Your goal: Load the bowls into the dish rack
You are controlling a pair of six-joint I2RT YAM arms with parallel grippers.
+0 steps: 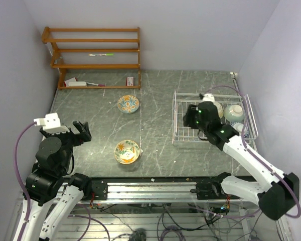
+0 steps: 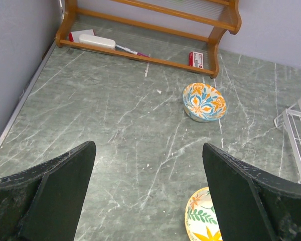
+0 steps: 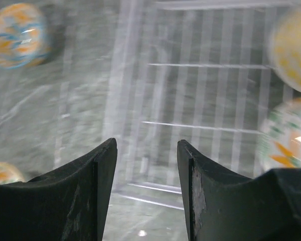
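Observation:
The white wire dish rack (image 1: 175, 116) stands at the right of the table. In it lie a mint green bowl (image 1: 234, 111) and a cream bowl (image 1: 217, 107), partly hidden by my right arm. My right gripper (image 1: 188, 120) hovers open over the rack's left end. In the blurred right wrist view it (image 3: 146, 145) is empty above the rack wires (image 3: 205, 66), with two patterned bowls (image 3: 286, 140) at the right edge. On the table sit a blue-yellow bowl (image 1: 128, 104) (image 2: 204, 102) and a cream floral bowl (image 1: 127, 151) (image 2: 199, 217). My left gripper (image 1: 82, 131) (image 2: 148, 148) is open and empty, left of the floral bowl.
An orange-brown wooden shelf unit (image 1: 95, 50) stands in the back left corner with small items on its lowest board (image 2: 93, 41). Walls close in on the left and right. The rack's corner (image 2: 293, 118) shows at the right of the left wrist view.

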